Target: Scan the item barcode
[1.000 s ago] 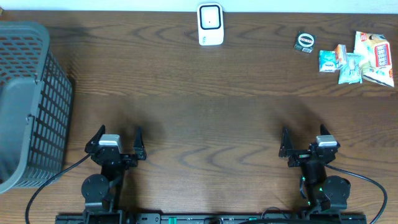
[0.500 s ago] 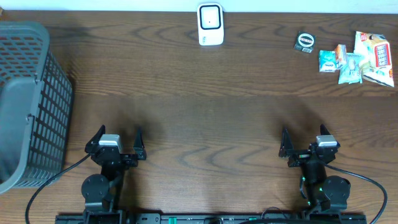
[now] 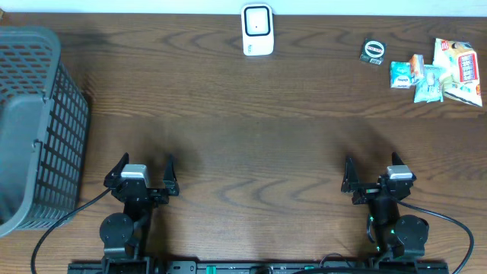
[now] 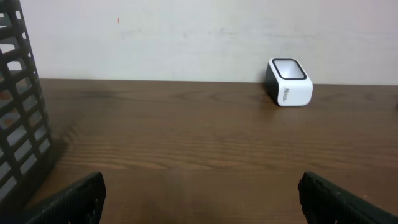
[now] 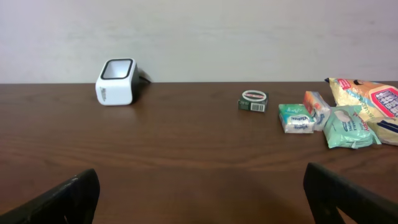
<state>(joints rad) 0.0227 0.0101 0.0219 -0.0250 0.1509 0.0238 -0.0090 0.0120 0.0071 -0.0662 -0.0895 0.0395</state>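
A white barcode scanner (image 3: pixel 257 29) stands at the table's far edge, near the middle; it also shows in the left wrist view (image 4: pixel 289 82) and the right wrist view (image 5: pixel 117 81). Several items lie at the far right: a small dark pack with a round label (image 3: pixel 373 51), two green packets (image 3: pixel 403 73) and a large snack bag (image 3: pixel 459 70). The right wrist view shows the pack (image 5: pixel 254 100) and the bag (image 5: pixel 370 99) too. My left gripper (image 3: pixel 146 162) and right gripper (image 3: pixel 371 163) sit near the front edge, both open and empty, far from the items.
A grey slatted basket (image 3: pixel 30 129) fills the left side of the table, and its wall shows at the left of the left wrist view (image 4: pixel 15 124). Bare brown wood lies between the grippers and the far row of things.
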